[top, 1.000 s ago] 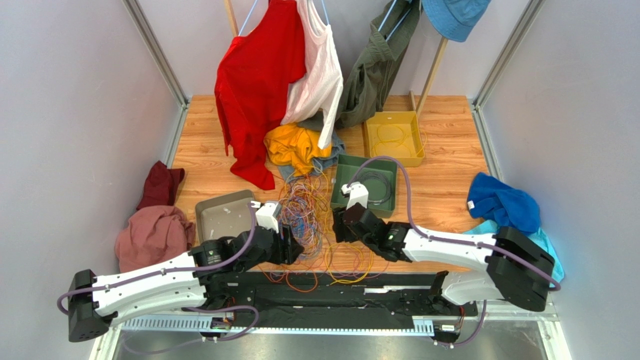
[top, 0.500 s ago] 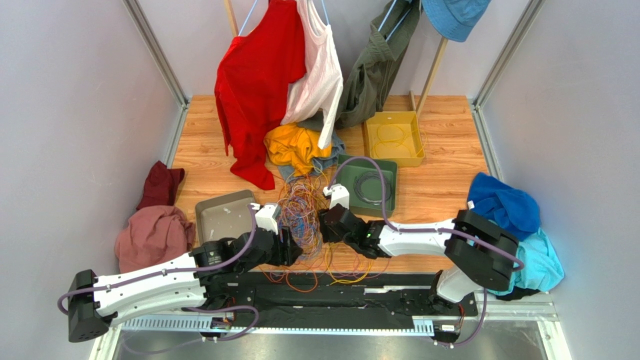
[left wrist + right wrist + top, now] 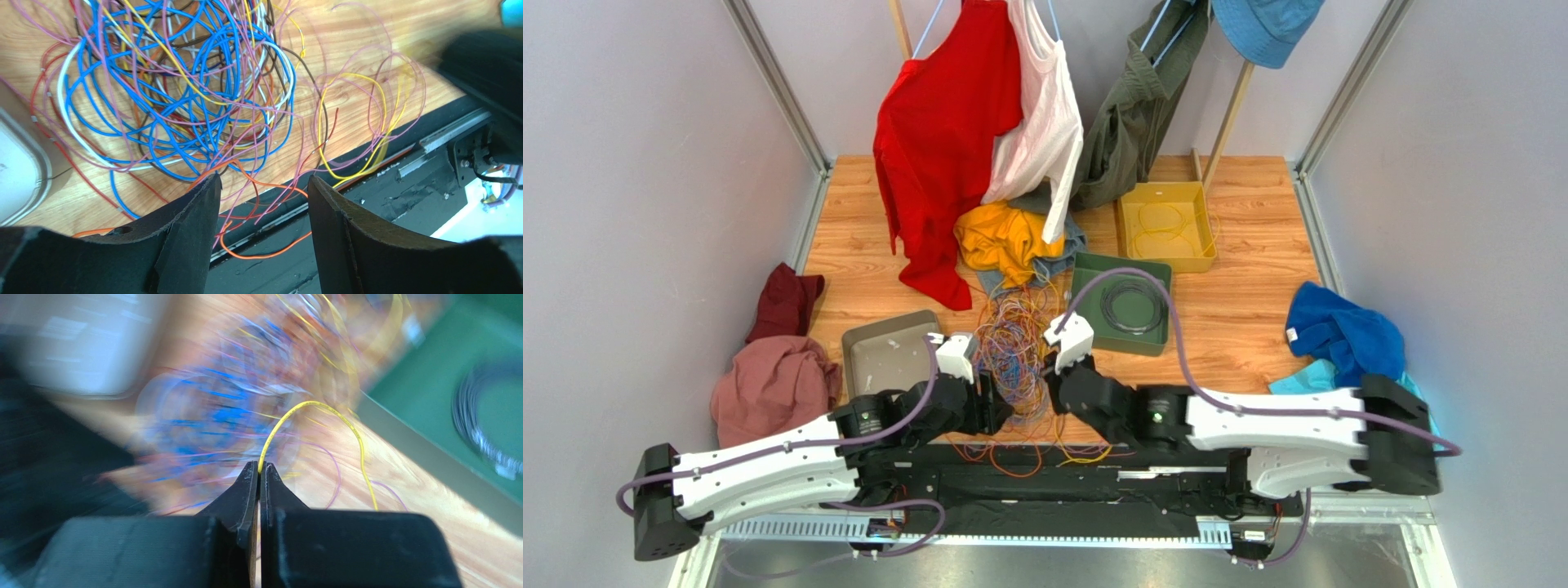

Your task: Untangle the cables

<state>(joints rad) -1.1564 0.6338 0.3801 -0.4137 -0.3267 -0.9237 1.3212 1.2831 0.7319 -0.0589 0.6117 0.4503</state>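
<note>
The right claw [image 3: 259,473] is pinched tight on one yellow cable [image 3: 307,405], which arches up from its tips. The left claw [image 3: 263,182] stands fairly wide and grips nothing, poised over the near edge of the cables [image 3: 184,92], a tangled heap on the wooden counter [image 3: 1247,331] between both arms.

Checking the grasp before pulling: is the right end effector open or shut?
Shut. In the right wrist view, the right end effector pinches a yellow cable between its closed tips; the cable arches up from them.
</note>
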